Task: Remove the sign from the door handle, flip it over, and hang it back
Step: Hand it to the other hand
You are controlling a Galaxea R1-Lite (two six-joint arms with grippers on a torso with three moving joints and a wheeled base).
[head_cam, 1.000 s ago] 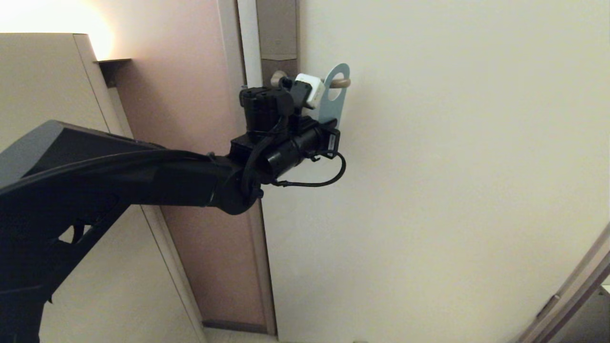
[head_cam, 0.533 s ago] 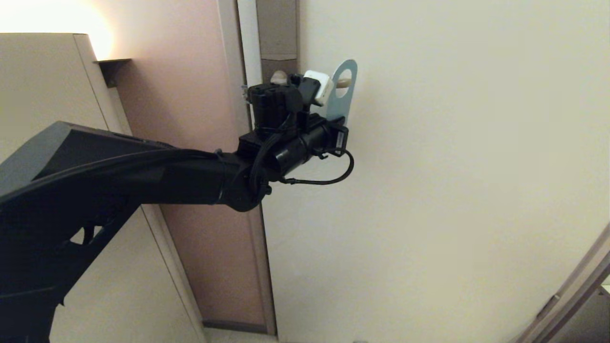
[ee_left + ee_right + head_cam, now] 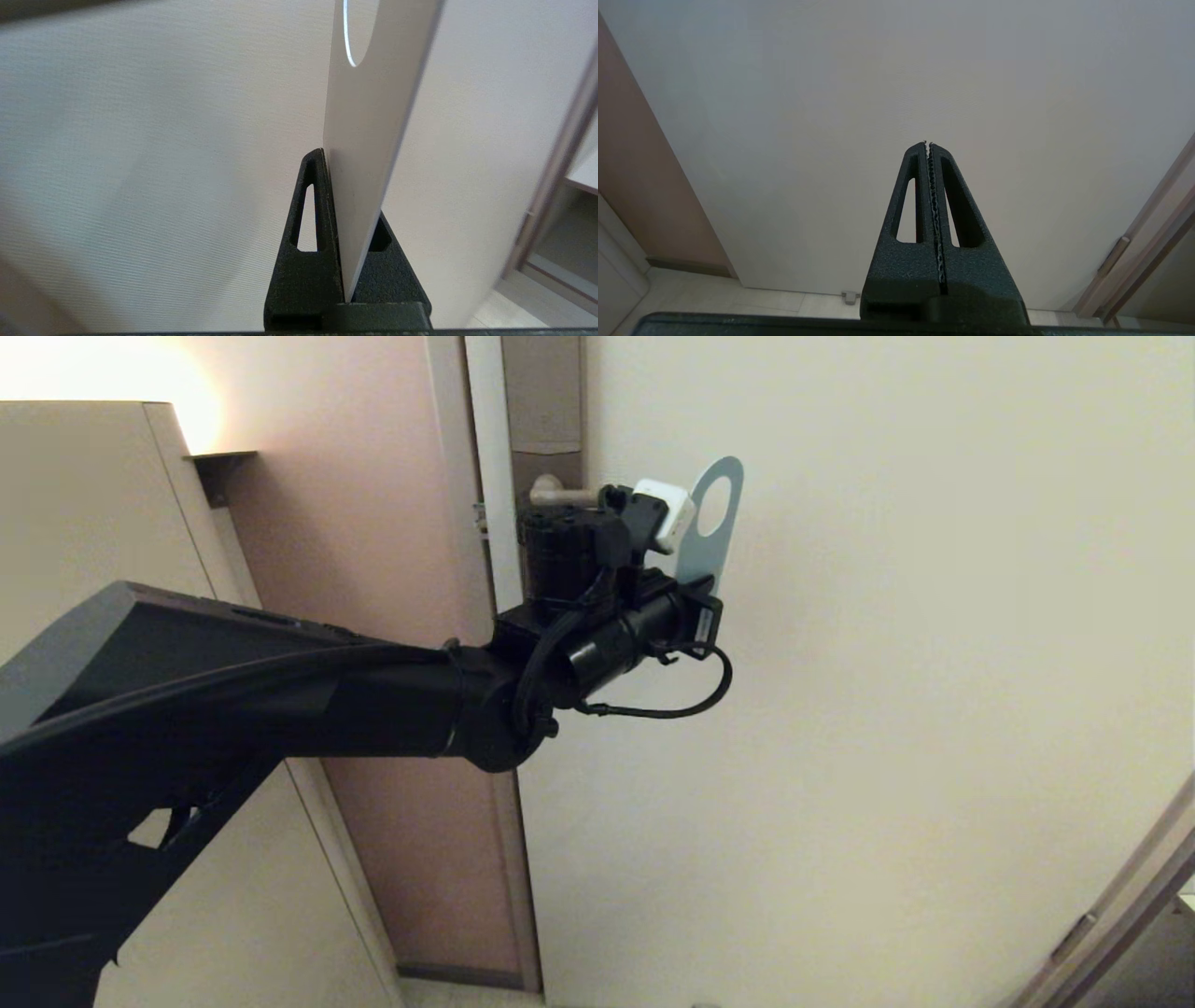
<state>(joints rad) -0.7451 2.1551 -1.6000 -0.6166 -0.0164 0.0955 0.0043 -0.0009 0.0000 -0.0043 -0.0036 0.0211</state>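
The sign [image 3: 702,547], a light blue card with a large oval hole, stands upright in front of the white door, to the right of the door handle [image 3: 558,495] and free of it. Nothing passes through the hole. My left gripper [image 3: 693,581] is shut on the sign's lower end. In the left wrist view the sign [image 3: 373,116] rises at a slant from between the black fingers [image 3: 309,261] of my left gripper [image 3: 346,196], and its lettering is not visible. My right gripper [image 3: 928,144] is shut and empty, pointing at the door lower down; it is outside the head view.
The lock plate [image 3: 546,429] runs up the door's left edge beside the door frame [image 3: 490,448]. A pinkish wall [image 3: 373,523] and a beige cabinet [image 3: 84,523] are at the left. Another frame [image 3: 1120,896] is at the lower right. A door stop [image 3: 850,297] sits on the floor.
My left gripper has moved to the right with the sign. The sign's hole has slid off the end of the door handle, which now shows bare.
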